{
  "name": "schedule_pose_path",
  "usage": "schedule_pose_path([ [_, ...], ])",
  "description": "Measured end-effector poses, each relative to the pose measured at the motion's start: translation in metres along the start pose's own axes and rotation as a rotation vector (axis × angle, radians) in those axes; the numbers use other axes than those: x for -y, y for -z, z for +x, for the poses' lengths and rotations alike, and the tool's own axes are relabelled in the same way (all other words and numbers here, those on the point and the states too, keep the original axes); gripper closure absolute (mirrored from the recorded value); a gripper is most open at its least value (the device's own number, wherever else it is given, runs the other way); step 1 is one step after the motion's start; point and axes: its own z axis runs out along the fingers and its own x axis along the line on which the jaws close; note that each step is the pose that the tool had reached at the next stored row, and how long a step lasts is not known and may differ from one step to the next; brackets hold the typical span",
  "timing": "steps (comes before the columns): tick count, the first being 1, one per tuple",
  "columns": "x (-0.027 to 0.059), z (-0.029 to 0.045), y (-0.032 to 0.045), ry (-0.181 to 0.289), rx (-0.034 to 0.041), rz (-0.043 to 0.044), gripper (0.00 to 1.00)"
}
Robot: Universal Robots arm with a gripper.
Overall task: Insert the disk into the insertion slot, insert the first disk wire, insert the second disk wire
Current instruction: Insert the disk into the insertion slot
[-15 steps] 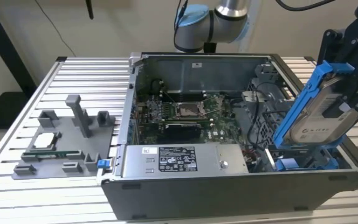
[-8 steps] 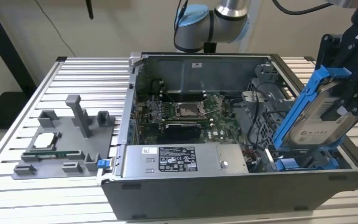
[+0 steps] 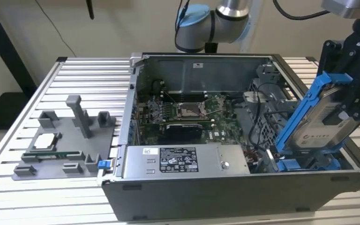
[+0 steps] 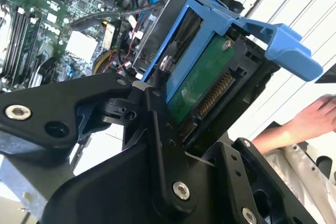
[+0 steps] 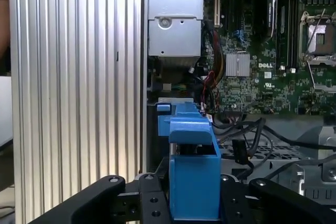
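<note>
one black gripper (image 3: 346,97) clamps the flat, blue-framed metal disk (image 3: 318,127).

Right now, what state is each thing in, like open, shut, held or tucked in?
disk, held tilted by the gripper, lower end down at the insertion slot, not seated.
gripper, shut on the disk.
insertion slot, not yet filled.
computer case, lying flat, side panel off.
power-supply box, fitted inside the case.
</note>
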Motion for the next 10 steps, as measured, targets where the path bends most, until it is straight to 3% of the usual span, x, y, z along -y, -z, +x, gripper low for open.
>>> schedule_pose_path([
  [5,0.0008,-0.0002,-0.0064,0.0,0.0005,-0.0001,1.0],
  [10,0.001,-0.0004,-0.0113,0.0,0.0065,-0.0001,1.0],
])
